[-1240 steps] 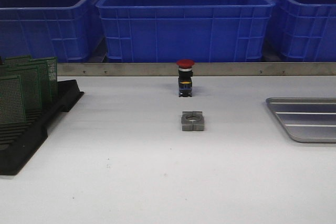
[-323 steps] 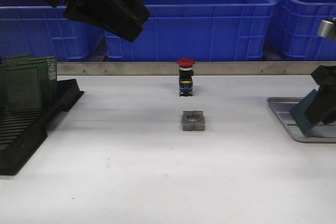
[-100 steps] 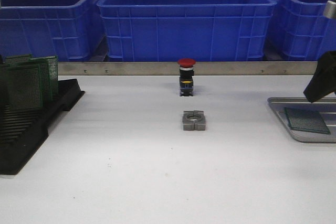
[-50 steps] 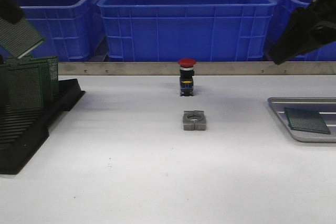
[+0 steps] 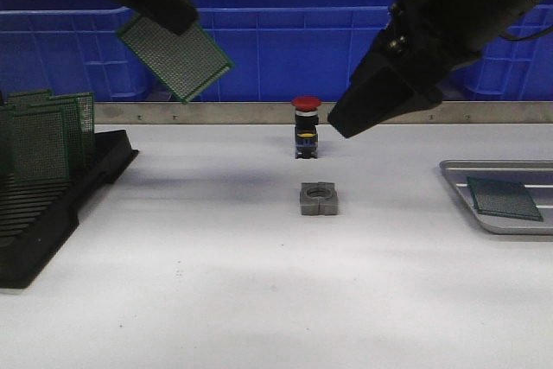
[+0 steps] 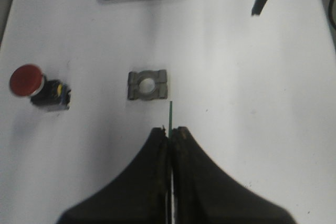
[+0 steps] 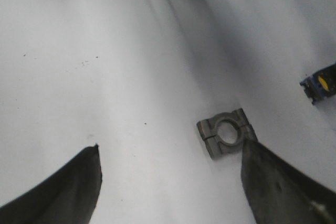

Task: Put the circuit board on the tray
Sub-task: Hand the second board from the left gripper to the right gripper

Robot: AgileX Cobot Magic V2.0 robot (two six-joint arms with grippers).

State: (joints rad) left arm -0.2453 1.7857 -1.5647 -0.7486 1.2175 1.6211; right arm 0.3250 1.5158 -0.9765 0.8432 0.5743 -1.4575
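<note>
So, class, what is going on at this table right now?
The left gripper is shut on a green perforated circuit board, holding it tilted in the air above the table, to the right of the black slotted rack of similar boards. The right gripper hangs open and empty over the middle, near the red push button. Another green board already lies flat in the shallow silver-grey metal tray.
</note>
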